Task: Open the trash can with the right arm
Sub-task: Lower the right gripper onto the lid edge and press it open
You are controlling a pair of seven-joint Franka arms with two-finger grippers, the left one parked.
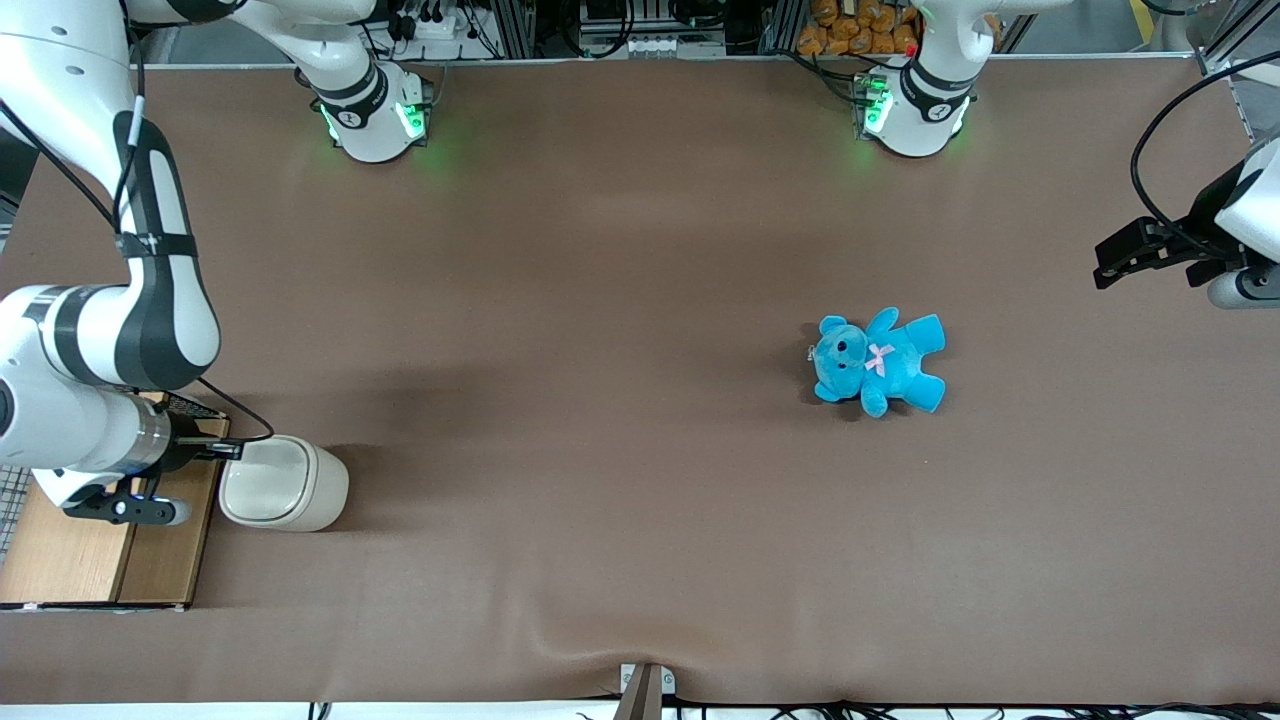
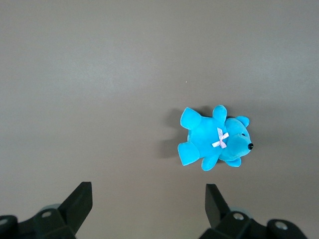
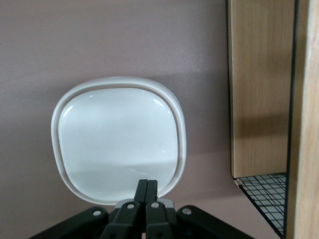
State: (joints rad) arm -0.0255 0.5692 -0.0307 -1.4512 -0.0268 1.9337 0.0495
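Note:
The trash can point(image 1: 285, 483) is a small cream-white bin with a flat paler lid, standing on the brown table at the working arm's end, beside the wooden-topped box. Its lid lies flat and closed. In the right wrist view the lid point(image 3: 118, 139) fills the middle. My right arm point(image 1: 100, 330) reaches down over the box. My gripper point(image 1: 222, 450) is at the lid's edge nearest my arm's base; in the right wrist view the gripper point(image 3: 147, 185) has its two fingers pressed together with nothing between them, tips over the lid's rim.
The wooden-topped wire-mesh box point(image 1: 95, 545) stands right beside the trash can, under my wrist; it also shows in the right wrist view point(image 3: 259, 84). A blue teddy point(image 1: 878, 360) lies toward the parked arm's end of the table.

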